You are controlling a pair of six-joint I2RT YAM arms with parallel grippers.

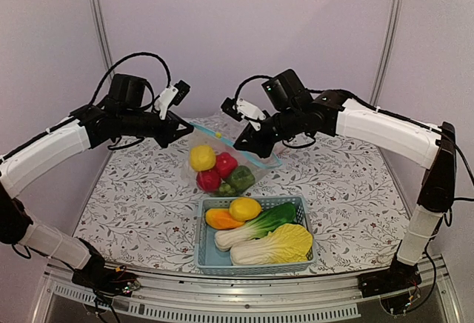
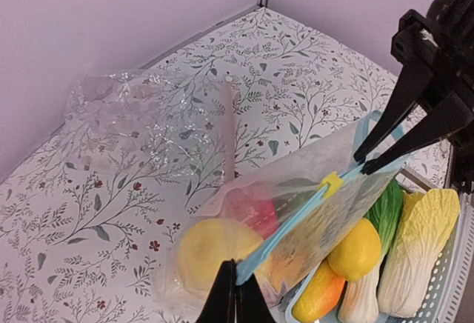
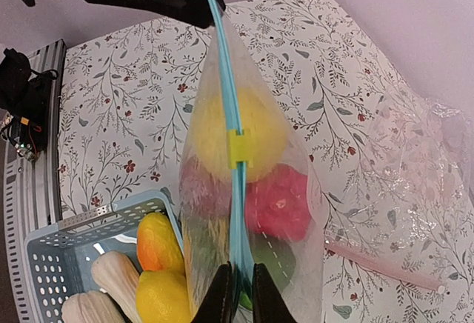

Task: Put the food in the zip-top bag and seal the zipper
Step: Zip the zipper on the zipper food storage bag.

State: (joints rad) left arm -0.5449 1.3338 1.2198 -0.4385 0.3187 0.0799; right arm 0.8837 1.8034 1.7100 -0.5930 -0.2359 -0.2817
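Observation:
The clear zip-top bag (image 1: 255, 167) hangs stretched between my two grippers above the table. Its teal zipper (image 2: 296, 223) is taut, with a yellow slider (image 2: 331, 184) on it about midway. My left gripper (image 2: 235, 282) is shut on one end of the strip. My right gripper (image 3: 241, 284) is on the zipper partway along. Inside the bag lie a lemon (image 1: 201, 158), two red fruits (image 1: 225, 164) and a green pepper (image 1: 241, 178). In the top view the left gripper (image 1: 182, 126) and right gripper (image 1: 248, 145) stand level.
A light-blue basket (image 1: 252, 267) sits near the front edge, holding a lemon (image 1: 244, 208), an orange-yellow fruit (image 1: 221, 219), a green-leaved vegetable (image 1: 259, 227) and a pale cabbage (image 1: 278, 245). A second clear bag (image 2: 148, 123) with a pink strip (image 3: 385, 265) lies flat behind.

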